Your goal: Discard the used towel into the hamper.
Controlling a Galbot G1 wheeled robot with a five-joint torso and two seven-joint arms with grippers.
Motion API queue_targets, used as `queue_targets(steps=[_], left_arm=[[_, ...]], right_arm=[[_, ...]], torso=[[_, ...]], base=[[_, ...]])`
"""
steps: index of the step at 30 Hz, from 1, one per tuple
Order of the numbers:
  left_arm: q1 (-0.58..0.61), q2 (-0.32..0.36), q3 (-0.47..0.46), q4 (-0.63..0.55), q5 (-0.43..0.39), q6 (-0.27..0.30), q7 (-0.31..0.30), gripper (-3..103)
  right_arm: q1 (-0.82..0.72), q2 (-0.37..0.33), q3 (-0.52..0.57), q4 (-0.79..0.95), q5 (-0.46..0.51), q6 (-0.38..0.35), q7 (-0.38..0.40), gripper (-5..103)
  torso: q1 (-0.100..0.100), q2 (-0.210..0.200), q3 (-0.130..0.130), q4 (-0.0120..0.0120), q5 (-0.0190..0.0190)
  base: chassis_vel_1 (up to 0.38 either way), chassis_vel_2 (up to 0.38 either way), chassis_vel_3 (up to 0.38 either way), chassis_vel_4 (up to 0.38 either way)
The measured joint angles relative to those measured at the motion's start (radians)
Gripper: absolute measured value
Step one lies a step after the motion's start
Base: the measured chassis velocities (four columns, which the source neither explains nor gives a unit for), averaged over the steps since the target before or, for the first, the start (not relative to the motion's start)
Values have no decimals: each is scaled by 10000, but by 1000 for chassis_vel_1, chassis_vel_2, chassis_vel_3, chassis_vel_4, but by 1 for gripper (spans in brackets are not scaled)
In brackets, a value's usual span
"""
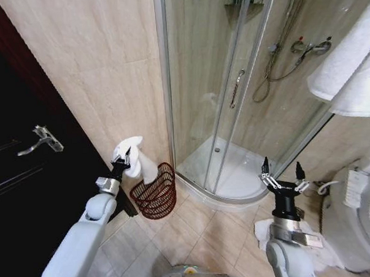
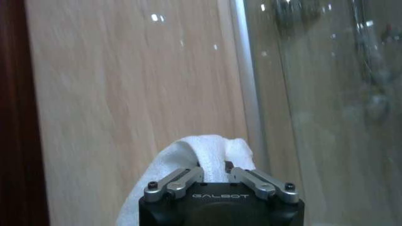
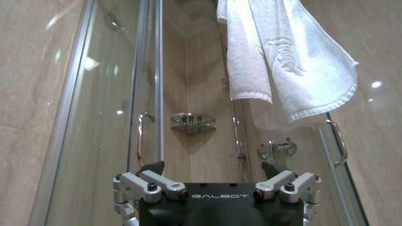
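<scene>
Head view is showing the left tool (image 1: 125,161) gripping a white towel (image 1: 131,154) in front of the beige wall, just above and beside the dark wire hamper (image 1: 155,192), which is sitting on the tiled floor (image 1: 201,236) by the glass shower enclosure (image 1: 232,93). Farther right, the right tool (image 1: 282,169) is hanging released, fingers spread wide, near the toilet (image 1: 360,217)

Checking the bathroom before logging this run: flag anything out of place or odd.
One oddity: white cloth lies crumpled on the tiled floor beside the right gripper, which is open. The left gripper holds the white towel above the dark reddish-brown wire hamper.
</scene>
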Motion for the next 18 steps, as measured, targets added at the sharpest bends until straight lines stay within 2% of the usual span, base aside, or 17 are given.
queue_targets(steps=[6, 18], left_arm=[[-259, -714, 507, 654, 6, -77, -10, 6], [-773, -1016, 1317, 1431, -137, -56, -133, 6]], right_arm=[[-331, 59, -4, -30, 26, 244, -40, 100], [-693, 337, -48, -11, -21, 498, -137, 100]], torso=[[0, 0, 0, -2, 2], [0, 0, 0, 1, 5]], base=[[0, 0, 0, 0], [0, 0, 0, 0]])
